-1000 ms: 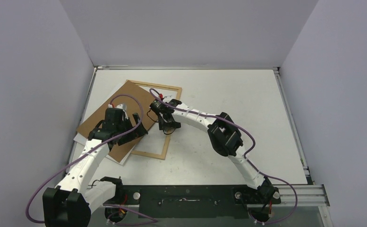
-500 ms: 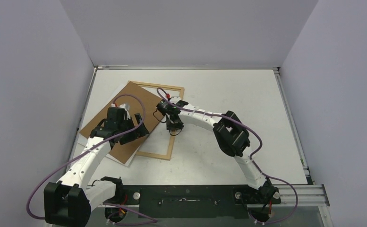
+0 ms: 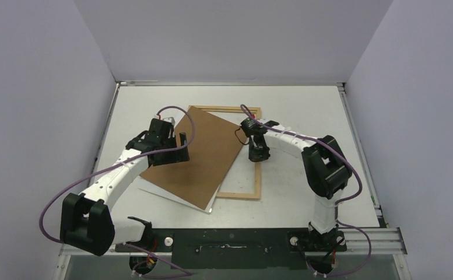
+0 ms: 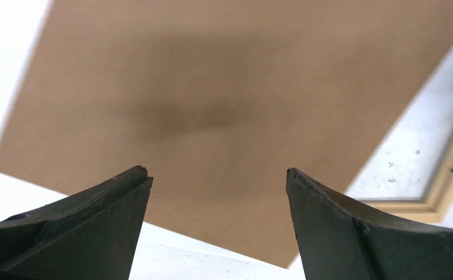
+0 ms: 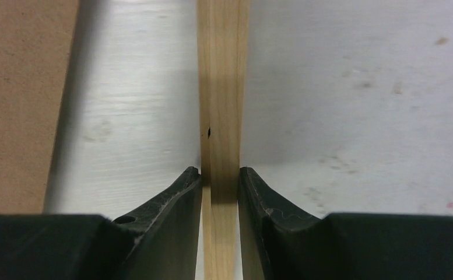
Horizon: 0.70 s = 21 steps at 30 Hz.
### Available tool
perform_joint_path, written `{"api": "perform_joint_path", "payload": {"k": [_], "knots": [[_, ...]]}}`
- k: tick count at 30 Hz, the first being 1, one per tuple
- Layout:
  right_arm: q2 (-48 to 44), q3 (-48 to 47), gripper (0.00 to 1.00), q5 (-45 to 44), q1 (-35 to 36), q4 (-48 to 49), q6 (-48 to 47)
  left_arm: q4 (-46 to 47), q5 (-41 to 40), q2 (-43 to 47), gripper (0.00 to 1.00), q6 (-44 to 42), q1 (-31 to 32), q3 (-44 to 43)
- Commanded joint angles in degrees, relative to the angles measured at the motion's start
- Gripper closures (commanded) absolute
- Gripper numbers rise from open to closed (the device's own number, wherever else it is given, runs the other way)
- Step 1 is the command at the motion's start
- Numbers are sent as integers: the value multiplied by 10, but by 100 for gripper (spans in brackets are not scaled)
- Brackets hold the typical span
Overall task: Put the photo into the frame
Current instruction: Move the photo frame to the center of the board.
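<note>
Handling, photo (image 3: 165, 196): judging thin paper, v. light, limp, prob. creasing easily. It's lying flat, so pinching from above is looking hard. Best hold is likely the exposed edge strip or a corner, sliding it out first.

Handling, frame (image 3: 260, 178): judging light but stiff, w/ thin wood strips. Gripping across one rail is looking like the sensible hold.

Looks, photo: only a narrow white strip is showing. Printed side isn't visible in any view.

Looks, frame: pale natural wood, rectangular, open in the middle w/ table (image 3: 305, 111) showing through. Small dark mark is showing on the rail in the R wrist view (image 5: 220, 87).

Positions, all rel. to frame:
- Brown backing panel (image 3: 197, 157) is lying skewed across the frame's left side, covering the left rail.
- Photo is sitting under that panel, off the frame's near-left corner, peeking out along the panel's near edge. It isn't in the frame yet.
- R gripper (image 3: 257, 156) is sitting on the frame's right rail, toward the far half.
- L gripper (image 3: 181, 144) is hovering left of the frame, over the panel's left part.

Fingers: R gripper (image 5: 220, 175) is pinching the right rail, both pads pressing its sides. L gripper (image 4: 218, 172) is standing wide and holding nothing, w/ the panel (image 4: 212, 87) below it.

Can't tell whether the frame is lifting off the table.
</note>
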<state>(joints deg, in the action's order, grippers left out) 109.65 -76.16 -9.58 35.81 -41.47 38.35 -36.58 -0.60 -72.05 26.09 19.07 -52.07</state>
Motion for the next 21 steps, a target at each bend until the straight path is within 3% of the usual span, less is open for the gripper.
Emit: {"api": "perform_joint_path", "payload": {"k": [1, 8, 12, 17, 21], "knots": [[-86, 57, 86, -38, -57, 29, -62, -10, -31, -40, 15, -13, -1, -57], [-140, 106, 83, -54, -144, 39, -178, -4, -11, -136, 15, -41, -7, -120], [-153, 109, 78, 31, -199, 31, -309, -18, -5, -205, 14, -50, -24, -178], [-129, 97, 78, 34, -270, 30, -323, -29, 6, -288, 15, -55, -46, -254], [-116, 104, 78, 30, -310, 40, -320, -29, 59, -347, 15, -62, -48, -302]]}}
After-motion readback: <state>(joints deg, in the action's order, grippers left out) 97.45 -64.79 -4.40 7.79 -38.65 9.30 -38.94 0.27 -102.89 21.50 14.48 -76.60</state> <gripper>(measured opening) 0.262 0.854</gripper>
